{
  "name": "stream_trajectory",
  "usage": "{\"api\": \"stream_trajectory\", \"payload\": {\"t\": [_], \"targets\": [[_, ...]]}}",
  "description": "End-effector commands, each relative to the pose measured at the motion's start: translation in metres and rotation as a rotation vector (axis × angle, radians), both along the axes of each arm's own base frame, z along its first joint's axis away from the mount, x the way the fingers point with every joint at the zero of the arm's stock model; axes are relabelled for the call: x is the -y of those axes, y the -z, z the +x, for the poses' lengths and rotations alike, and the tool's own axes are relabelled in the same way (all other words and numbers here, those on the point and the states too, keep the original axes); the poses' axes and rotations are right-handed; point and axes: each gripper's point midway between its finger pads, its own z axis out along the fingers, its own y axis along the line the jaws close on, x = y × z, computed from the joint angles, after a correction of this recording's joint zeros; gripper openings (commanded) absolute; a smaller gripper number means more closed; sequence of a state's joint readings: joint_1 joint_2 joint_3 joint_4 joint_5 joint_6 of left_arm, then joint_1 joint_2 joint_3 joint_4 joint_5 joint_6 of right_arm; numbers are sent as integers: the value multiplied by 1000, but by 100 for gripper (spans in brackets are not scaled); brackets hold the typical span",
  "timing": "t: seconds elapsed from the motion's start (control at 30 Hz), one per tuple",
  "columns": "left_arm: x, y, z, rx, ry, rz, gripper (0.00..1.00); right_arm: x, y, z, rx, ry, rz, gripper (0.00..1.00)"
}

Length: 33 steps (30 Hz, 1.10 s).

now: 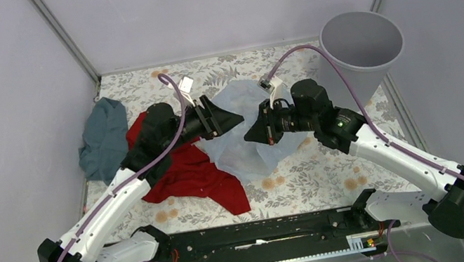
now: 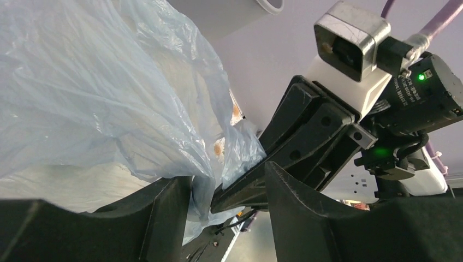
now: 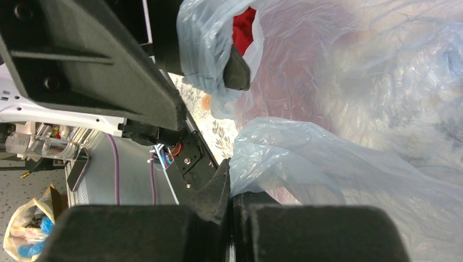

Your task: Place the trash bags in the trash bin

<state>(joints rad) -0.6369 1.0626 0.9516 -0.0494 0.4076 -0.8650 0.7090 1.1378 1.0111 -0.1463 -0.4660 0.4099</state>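
Note:
The pale blue trash bag (image 1: 246, 144) hangs from my right gripper over the floral table. My right gripper (image 1: 252, 134) is shut on an edge of the film, which shows pinched at its fingertips in the right wrist view (image 3: 230, 183). My left gripper (image 1: 233, 121) is open. In the left wrist view (image 2: 226, 177) a fold of the bag (image 2: 98, 93) hangs against its left finger (image 2: 164, 218), and the right gripper's fingers reach in between. The light grey trash bin (image 1: 363, 45) stands upright at the far right, apart from both grippers.
A red cloth (image 1: 186, 171) lies under and left of the bag, partly beneath the left arm. A teal-grey cloth (image 1: 102, 138) lies at the far left by the wall. Pale walls close in the table on three sides.

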Motion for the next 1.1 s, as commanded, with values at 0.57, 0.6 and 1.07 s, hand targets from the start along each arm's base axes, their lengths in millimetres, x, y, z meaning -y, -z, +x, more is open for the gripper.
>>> {"api": "stream_trajectory", "payload": {"t": [0.57,0.6,1.07], "targets": [[37,-23,-7,31,124,-79,55,2,-18,-7,79,-25,42,0],[39,-21,-7,24,130,-77,51,2,-18,-7,79,-24,43,0],[12,-16,12,72,-89,19,0,20,-9,1,68,85,-34,51]]}}
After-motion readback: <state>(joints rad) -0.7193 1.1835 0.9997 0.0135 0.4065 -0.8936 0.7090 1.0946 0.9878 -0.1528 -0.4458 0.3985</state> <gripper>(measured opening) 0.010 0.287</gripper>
